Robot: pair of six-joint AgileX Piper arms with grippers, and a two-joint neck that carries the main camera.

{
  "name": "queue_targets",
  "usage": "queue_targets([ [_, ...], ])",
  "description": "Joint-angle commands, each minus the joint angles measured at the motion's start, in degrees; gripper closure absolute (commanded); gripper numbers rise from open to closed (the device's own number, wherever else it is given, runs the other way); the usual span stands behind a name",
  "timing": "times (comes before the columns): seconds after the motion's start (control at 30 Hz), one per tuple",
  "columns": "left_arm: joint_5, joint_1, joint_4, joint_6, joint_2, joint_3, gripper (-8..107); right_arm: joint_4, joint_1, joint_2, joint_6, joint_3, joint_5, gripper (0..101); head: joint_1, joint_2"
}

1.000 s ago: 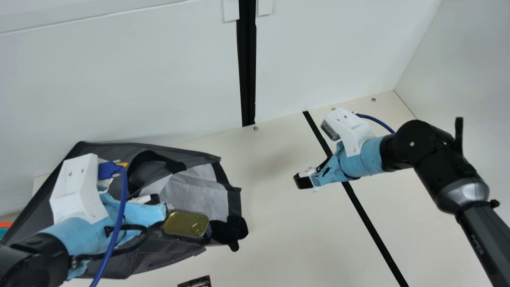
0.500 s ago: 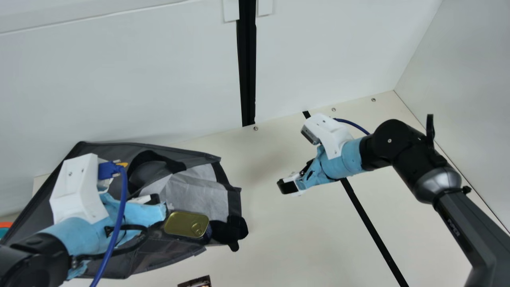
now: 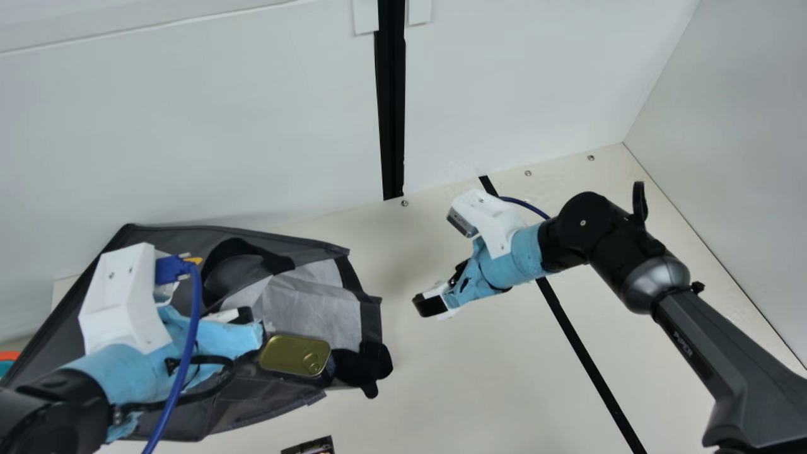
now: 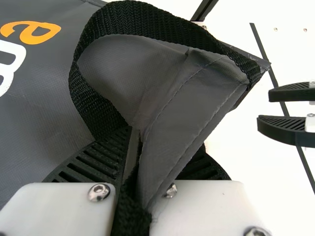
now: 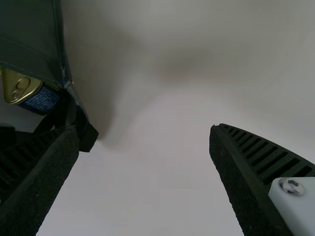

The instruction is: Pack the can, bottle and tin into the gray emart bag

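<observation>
Right gripper (image 3: 429, 305) has moved toward the gray bag (image 3: 315, 302), jaws wide apart, left gripper (image 3: 243, 315) clamped on the bag's edge. Orange and white lettering (image 4: 19, 55) on the bag, btw; gold-lidded tin (image 3: 295, 354), blue printed side, in its mouth toward the worktop's (image 3: 479, 378) left edge

A big white wall (image 3: 189, 126) with a black strip (image 3: 391, 113) going up it stands behind the cream tabletop (image 3: 492, 372), another pale wall (image 3: 744, 126) is on the right, and a black line (image 3: 587, 353) and little round screws (image 3: 591, 157) mark the tabletop.
</observation>
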Motion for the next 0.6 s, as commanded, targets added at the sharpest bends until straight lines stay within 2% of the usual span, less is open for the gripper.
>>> queue_targets([
  [0.0, 0.0, 0.0, 0.0, 0.0, 0.0, 0.0, 89, 0.33, 0.43, 0.29, -0.31, -0.17, 0.44, 10, -1.3, -0.05],
  [0.57, 0.0, 0.0, 0.0, 0.0, 0.0, 0.0, 89, 2.79, 5.77, 2.64, -2.06, 0.65, 0.02, 10, -1.3, -0.05],
])
